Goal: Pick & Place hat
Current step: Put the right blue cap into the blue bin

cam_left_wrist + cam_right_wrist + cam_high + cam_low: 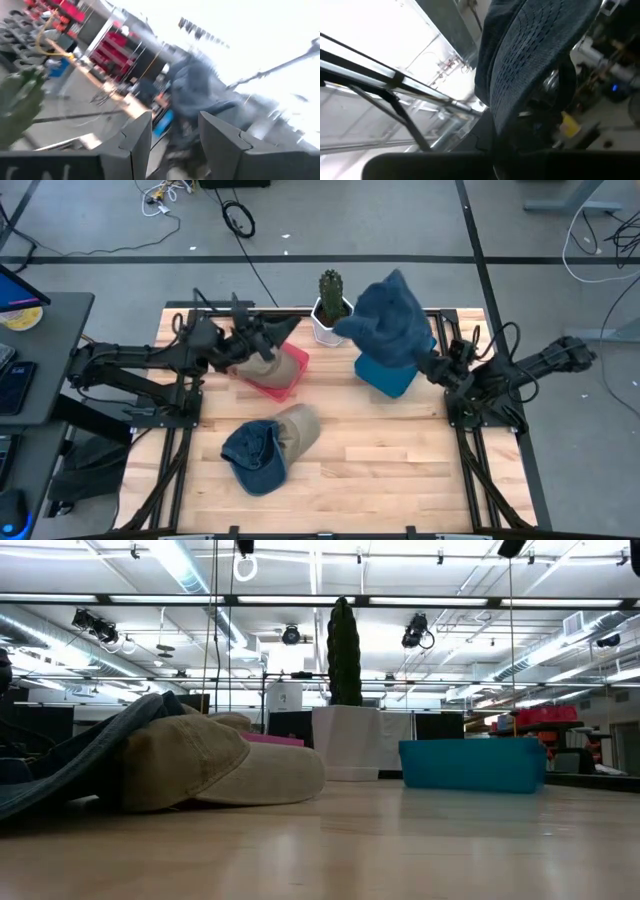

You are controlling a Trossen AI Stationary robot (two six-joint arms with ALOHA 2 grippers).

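Observation:
A dark blue hat [390, 320] is up in the air over the teal bin [385, 378], with my right gripper [427, 364] shut on it from the table's right side. In the right wrist view the blue hat [535, 60] fills the middle. My left gripper [290, 330] hangs open above the red bin [292, 375], and nothing is between its fingers [137, 142]. A tan hat [255, 367] lies in that red bin. A blue cap [255, 458] and a tan cap [298, 430] lie together on the table's near middle. My right gripper holds the blue hat at its lower edge [415, 352], on the side toward the table's right. The fingers slant upward from the right. The hat stands above them, lifted clear of the teal bin. The hat itself hides the place of contact in the right wrist view.
A potted cactus [328, 305] stands at the far middle, between the red bin and the teal bin [470, 765]. The two caps [210, 765] take up the near left middle. Bare wood shows at the near right [400, 460].

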